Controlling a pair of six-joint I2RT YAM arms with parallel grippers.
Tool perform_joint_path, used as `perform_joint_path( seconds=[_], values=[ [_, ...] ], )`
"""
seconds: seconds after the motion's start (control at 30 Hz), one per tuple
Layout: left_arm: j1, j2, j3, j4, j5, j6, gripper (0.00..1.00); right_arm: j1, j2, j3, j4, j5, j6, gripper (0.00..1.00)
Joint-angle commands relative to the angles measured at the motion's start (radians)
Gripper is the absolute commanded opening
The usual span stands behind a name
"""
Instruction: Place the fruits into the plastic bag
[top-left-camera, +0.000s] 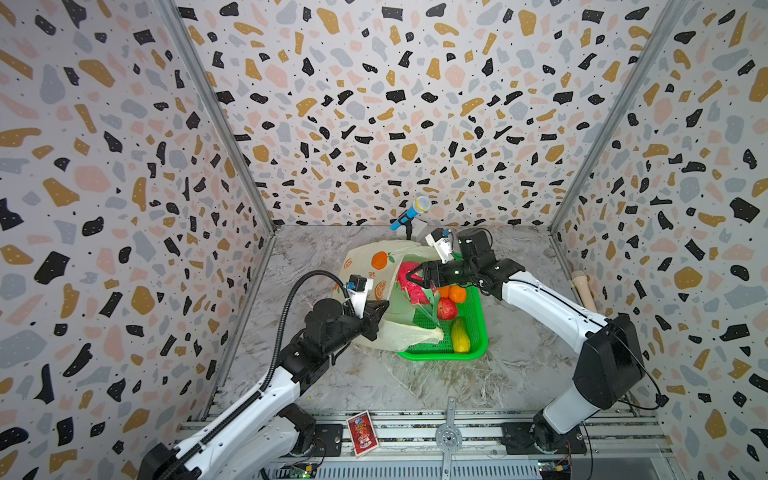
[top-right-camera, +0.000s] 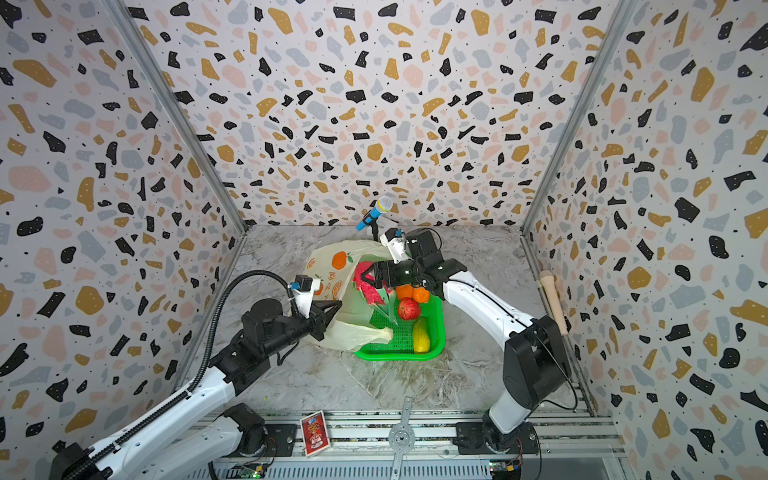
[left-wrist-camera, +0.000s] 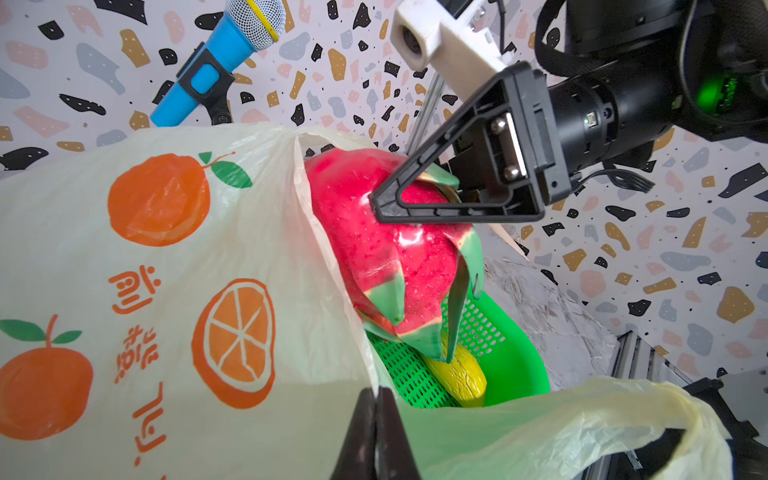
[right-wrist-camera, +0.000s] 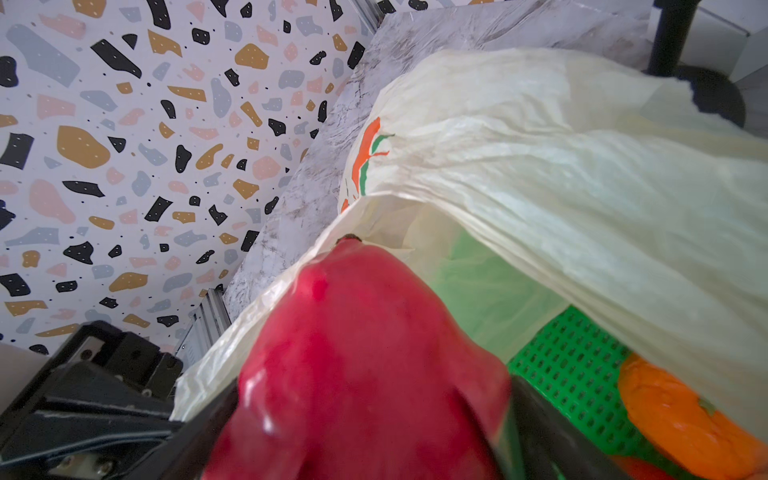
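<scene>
At bag (top-left-camera: 365, 266) mouth: dragon fruit (left-wrist-camera: 386, 257) grasped in right pincer (top-left-camera: 415, 279), not yet dropped. Left pincer (left-wrist-camera: 377, 405) clenched on bag rim. Beside bag, in basket (top-left-camera: 484, 328): oranges (top-left-camera: 457, 294), apple (top-left-camera: 447, 308), mango (top-left-camera: 460, 340) remaining.

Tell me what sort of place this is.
Probably a robot test booth: a left arm and right arm mounted on a metal rail, with patterned panel walls boxing in a marble-look tabletop.

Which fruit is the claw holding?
The pink-red dragon fruit: the right claw grips it. The oranges, apple and mango lie loose in the green basket.
</scene>
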Motion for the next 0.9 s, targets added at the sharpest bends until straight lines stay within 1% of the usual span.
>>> perform_joint_path(
  seconds=[0.0, 0.27, 0.53, 0.77, 0.87],
  values=[
    [0.003, -0.028, -0.023, 0.069, 0.021, 0.022, 0.00, 0.012, 0.001, 0.082, 0.069, -0.049, 0.041, 0.00],
    [-0.001, -0.050, -0.060, 0.073, 0.024, 0.046, 0.00, 0.013, 0.025, 0.144, 0.088, -0.073, 0.085, 0.00],
    [-0.014, -0.082, -0.100, 0.077, 0.004, 0.087, 0.00, 0.011, 0.019, 0.116, 0.123, -0.108, 0.152, 0.00],
    [-0.027, -0.113, -0.126, 0.135, 0.001, 0.089, 0.00, 0.014, 0.017, 0.031, 0.295, -0.174, 0.303, 0.00],
    [-0.027, -0.119, -0.126, 0.148, 0.001, 0.088, 0.00, 0.022, 0.018, 0.018, 0.330, -0.181, 0.334, 0.00]
  ],
)
